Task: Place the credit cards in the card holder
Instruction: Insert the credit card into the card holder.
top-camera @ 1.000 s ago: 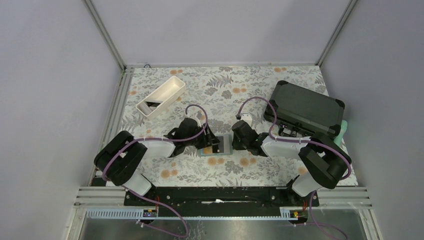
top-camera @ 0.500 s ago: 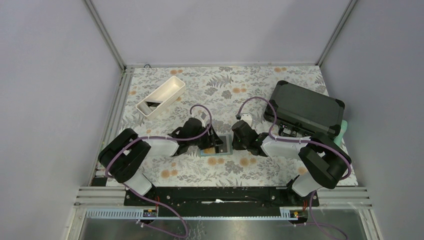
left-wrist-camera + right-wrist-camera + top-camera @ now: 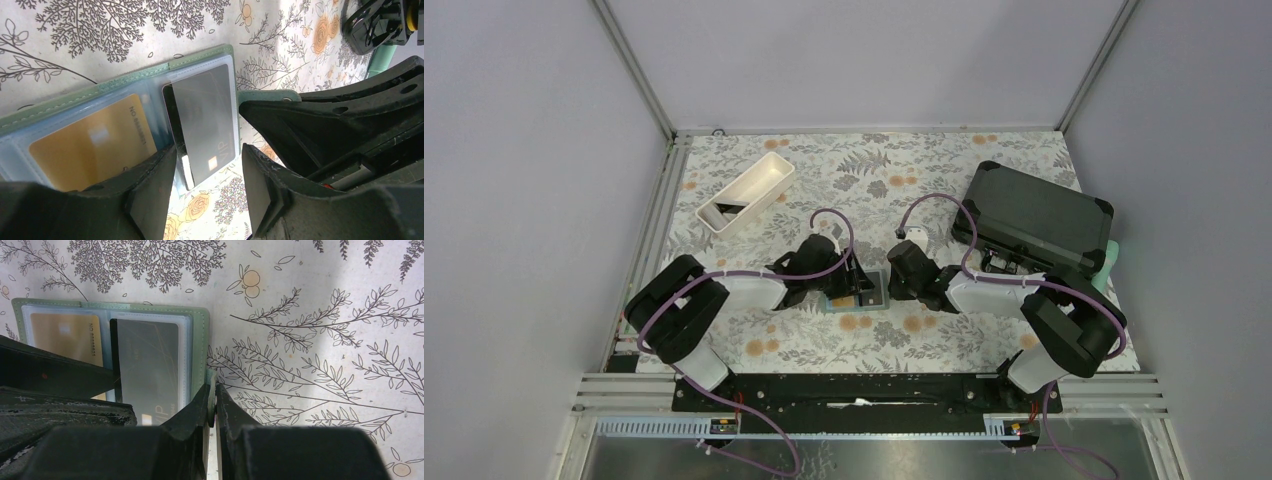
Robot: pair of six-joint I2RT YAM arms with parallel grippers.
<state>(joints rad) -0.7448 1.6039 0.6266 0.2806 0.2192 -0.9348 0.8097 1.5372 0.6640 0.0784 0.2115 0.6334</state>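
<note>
The green card holder [image 3: 125, 82] lies open on the flowery desk [image 3: 874, 180], in the middle, just in front of the two arms. It has see-through blue pockets inside. A gold card [image 3: 90, 135] sits all the way in one pocket. Next to it, a grey card [image 3: 207, 115] is partly in the other pocket. The end of the grey card that is nearer the left arm sticks out of the pocket. The left jaws are about half open, with one finger on each long side of the grey card, but they do not hold it yet. A dark strip shows along one side of the grey card, but I cannot tell if that is another card under it. The right jaws are almost shut. They pinch a small green tab on the edge of the card holder, on the side by the grey card. A long white tray [image 3: 769, 175] is far back on the left of the desk, with something dark in it. A big black case [image 3: 1034, 215] is far back on the right. Both are well away from the card holder.
</note>
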